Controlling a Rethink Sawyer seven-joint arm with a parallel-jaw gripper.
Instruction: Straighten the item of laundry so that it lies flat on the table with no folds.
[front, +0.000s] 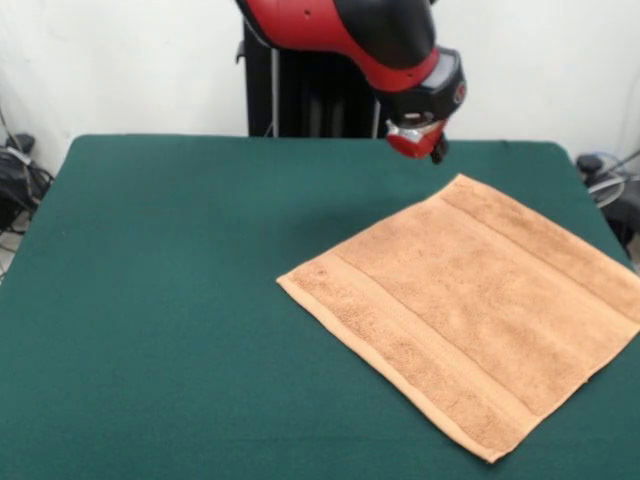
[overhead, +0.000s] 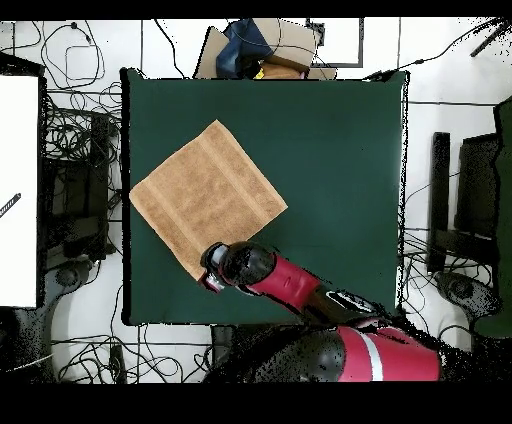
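Towel (front: 470, 315) lies flat on green table (front: 170, 300).

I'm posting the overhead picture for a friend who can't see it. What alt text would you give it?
An orange-brown towel lies spread flat, turned like a diamond, on the left part of a dark green table. A red and black robot arm reaches in from the bottom, its gripper at the towel's nearest corner.
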